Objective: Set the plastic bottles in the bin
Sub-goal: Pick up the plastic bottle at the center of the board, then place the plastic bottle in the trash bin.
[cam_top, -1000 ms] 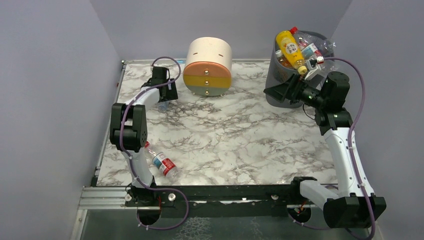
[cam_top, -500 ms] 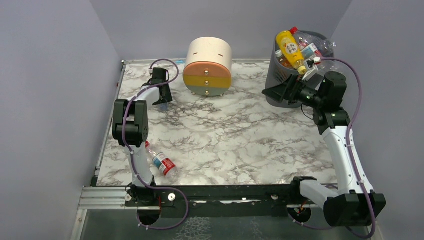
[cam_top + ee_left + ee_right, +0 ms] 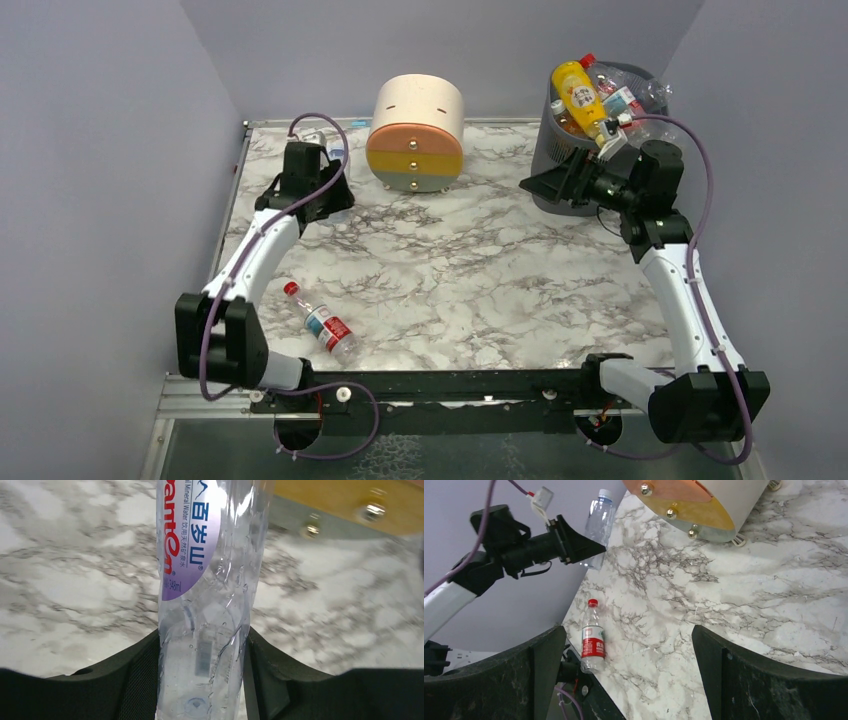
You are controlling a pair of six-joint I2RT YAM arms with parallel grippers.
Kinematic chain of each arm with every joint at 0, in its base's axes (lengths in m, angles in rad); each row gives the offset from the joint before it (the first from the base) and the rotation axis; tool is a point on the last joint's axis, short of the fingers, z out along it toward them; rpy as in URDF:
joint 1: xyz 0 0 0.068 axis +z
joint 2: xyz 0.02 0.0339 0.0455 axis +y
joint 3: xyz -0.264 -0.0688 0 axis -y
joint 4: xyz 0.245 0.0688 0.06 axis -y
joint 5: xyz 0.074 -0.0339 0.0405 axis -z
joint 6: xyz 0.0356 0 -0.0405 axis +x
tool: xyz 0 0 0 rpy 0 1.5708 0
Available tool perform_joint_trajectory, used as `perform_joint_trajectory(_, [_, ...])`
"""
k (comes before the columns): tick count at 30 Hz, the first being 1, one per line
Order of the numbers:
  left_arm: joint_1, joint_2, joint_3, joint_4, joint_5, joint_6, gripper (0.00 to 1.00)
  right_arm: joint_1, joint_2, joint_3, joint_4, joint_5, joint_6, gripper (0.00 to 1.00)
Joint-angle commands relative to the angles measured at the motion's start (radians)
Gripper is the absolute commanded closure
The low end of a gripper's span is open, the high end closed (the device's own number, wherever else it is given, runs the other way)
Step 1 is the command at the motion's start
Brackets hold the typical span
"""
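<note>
While left gripper (image 3: 202, 677) is clamping clear bottle (image 3: 200, 580) at ten o'clock, we are holding right gripper (image 3: 628, 630) wide near bin (image 3: 555, 140).

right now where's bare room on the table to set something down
Widest bare marble: the middle, between the drawer unit, the red-capped bottle and the right arm. Crowded: the far-right corner around the heaped bin, and the far-left corner where the left arm holds a clear bottle.

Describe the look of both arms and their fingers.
Both the left arm and right arm have white links, chunky black joints and a looping purple cable. Their fingers are broad, matte black wedges.
</note>
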Motion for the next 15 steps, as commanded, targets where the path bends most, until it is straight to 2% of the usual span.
perform_joint_trajectory(1, [-0.091,-0.171,-0.055,-0.039,0.247,-0.053,0.47,0.010,0.024,0.047,0.002,-0.057,0.001,0.00])
perform_joint_trajectory(5, [-0.167,-0.274,-0.058,-0.030,0.350,-0.121,0.46,0.010,0.033,0.132,-0.019,-0.061,0.017,0.00])
perform_joint_trajectory(10, [-0.291,-0.276,0.043,-0.004,0.460,-0.137,0.45,0.012,0.088,0.220,0.000,-0.144,0.080,0.00])
perform_joint_trajectory(15, [-0.370,-0.253,0.016,0.171,0.598,-0.162,0.44,0.018,0.154,0.244,0.083,-0.221,0.161,0.00])
